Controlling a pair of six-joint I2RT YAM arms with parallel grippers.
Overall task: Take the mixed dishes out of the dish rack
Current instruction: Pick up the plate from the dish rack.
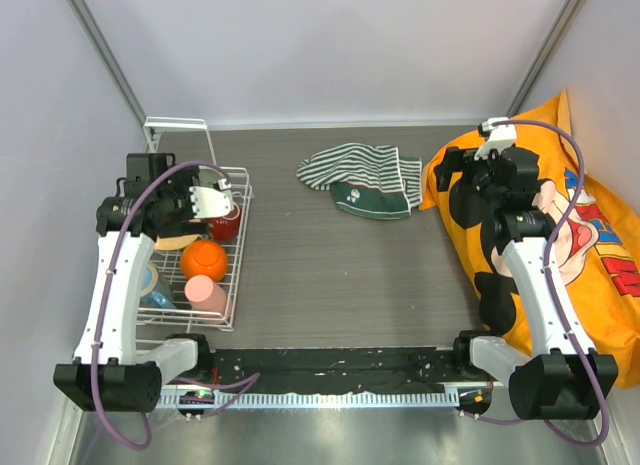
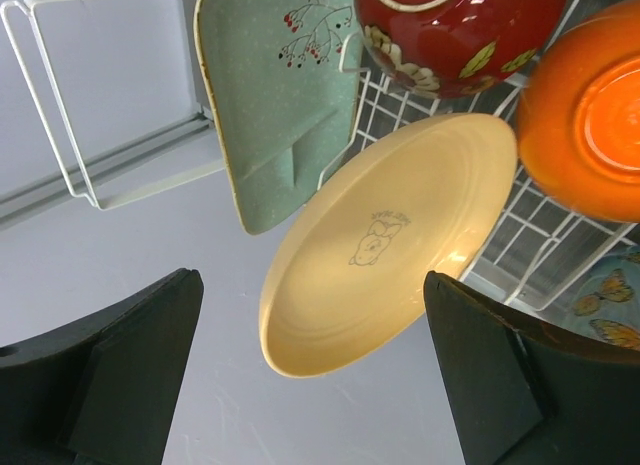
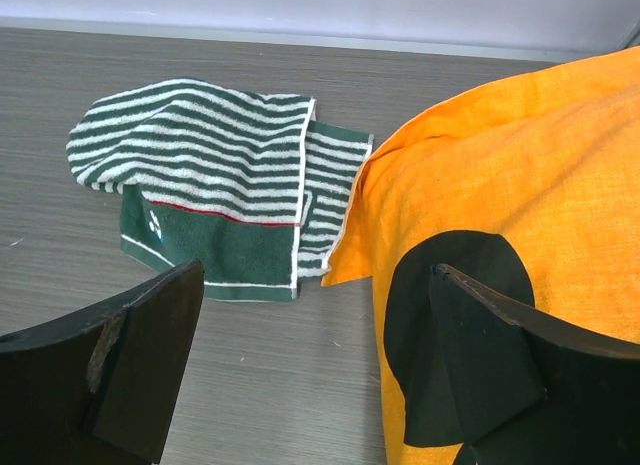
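The white wire dish rack [image 1: 240, 247] stands at the left of the table; its wires also show in the left wrist view [image 2: 60, 135]. In it are a tan round plate [image 2: 390, 235] leaning on edge, a pale green divided tray [image 2: 270, 95], a dark red bowl [image 2: 460, 35], an orange bowl [image 2: 580, 115] and a pink cup [image 1: 206, 293]. My left gripper [image 2: 310, 283] is open and empty, hovering over the rack's far end [image 1: 200, 210], its jaws either side of the plate's rim without touching. My right gripper [image 3: 315, 270] is open and empty at the far right [image 1: 455, 182].
A striped green-white cloth [image 1: 362, 177] lies at the back middle, also in the right wrist view [image 3: 220, 195]. A large orange bag [image 1: 580, 245] covers the table's right side, right under my right arm. A butterfly-patterned dish [image 2: 610, 310] lies low in the rack.
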